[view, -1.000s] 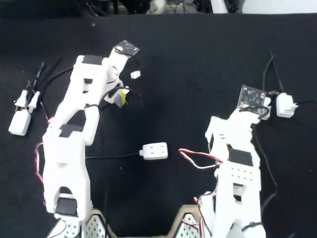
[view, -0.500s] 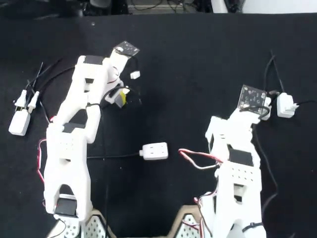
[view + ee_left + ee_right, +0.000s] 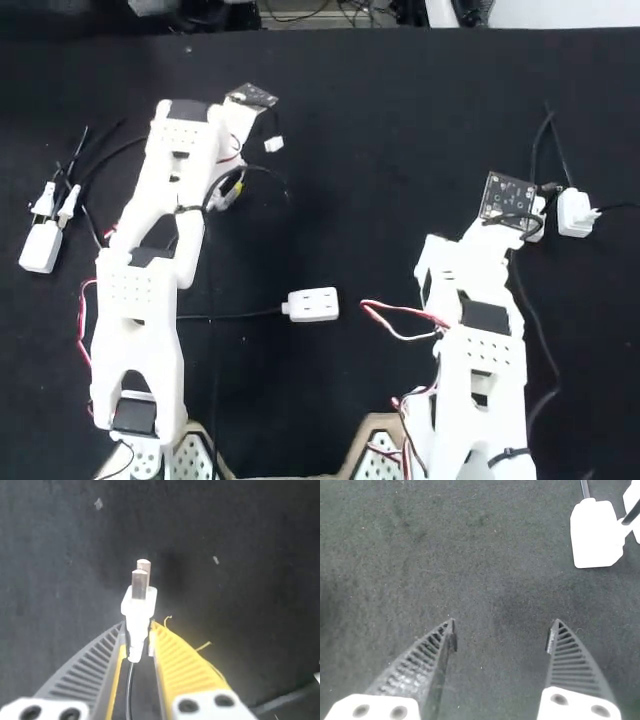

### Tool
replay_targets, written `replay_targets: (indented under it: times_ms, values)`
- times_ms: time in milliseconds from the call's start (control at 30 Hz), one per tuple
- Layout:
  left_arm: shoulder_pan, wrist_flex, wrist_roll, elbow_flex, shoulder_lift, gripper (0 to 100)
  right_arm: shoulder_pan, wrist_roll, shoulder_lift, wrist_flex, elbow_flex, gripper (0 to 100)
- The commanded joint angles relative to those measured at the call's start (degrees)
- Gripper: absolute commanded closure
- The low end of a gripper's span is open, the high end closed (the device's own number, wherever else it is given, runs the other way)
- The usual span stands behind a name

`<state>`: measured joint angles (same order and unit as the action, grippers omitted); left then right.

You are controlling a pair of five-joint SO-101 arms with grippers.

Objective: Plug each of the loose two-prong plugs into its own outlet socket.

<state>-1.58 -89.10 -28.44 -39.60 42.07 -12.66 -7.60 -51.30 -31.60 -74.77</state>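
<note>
My left gripper (image 3: 140,640) is shut on a white two-prong plug (image 3: 139,600), its brass prongs pointing away over the black mat and its black cord running back between the fingers. In the high view this gripper (image 3: 234,188) hangs at the upper left of the mat. A white outlet strip (image 3: 312,304) lies in the middle of the mat, well short of that gripper. My right gripper (image 3: 500,635) is open above bare mat with nothing between its fingers. A white outlet block (image 3: 596,532) lies beyond it, and the same block (image 3: 573,212) shows at the far right.
At the far left a white outlet block (image 3: 40,246) lies with two plugs (image 3: 56,201) at its end and black cords trailing off. Red and white wires (image 3: 400,322) loop beside the right arm. Black cords cross the mat near both arms.
The left arm has drawn its gripper and plug slightly back and toward the arm, so less of the yellow finger shows from above. The right arm has not moved.
</note>
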Motion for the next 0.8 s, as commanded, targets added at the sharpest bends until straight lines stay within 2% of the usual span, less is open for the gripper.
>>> replay_targets:
  times_ms: [0,100,200,433,567,767]
  values:
    - [1.8,-12.13,1.85,-10.07,-1.32,97,0.62,-0.26,-1.19,1.14,0.13,71.9]
    - [3.3,-11.87,6.68,-9.89,-4.48,97,0.62,-0.26,-1.19,1.14,0.13,71.9]
    - [3.47,-11.87,7.47,-5.05,-9.93,97,0.53,-0.26,-1.19,1.14,0.13,71.9]
    - [-2.68,-10.02,12.22,20.09,-33.32,97,0.18,-0.26,-1.27,1.41,-0.31,71.9]
    - [-8.04,-0.44,19.43,39.08,-48.7,97,-0.79,-0.26,-1.36,-1.58,1.63,71.9]
    - [-19.21,20.31,25.41,65.27,-70.07,97,-5.71,-0.18,-8.31,-19.52,9.1,71.9]
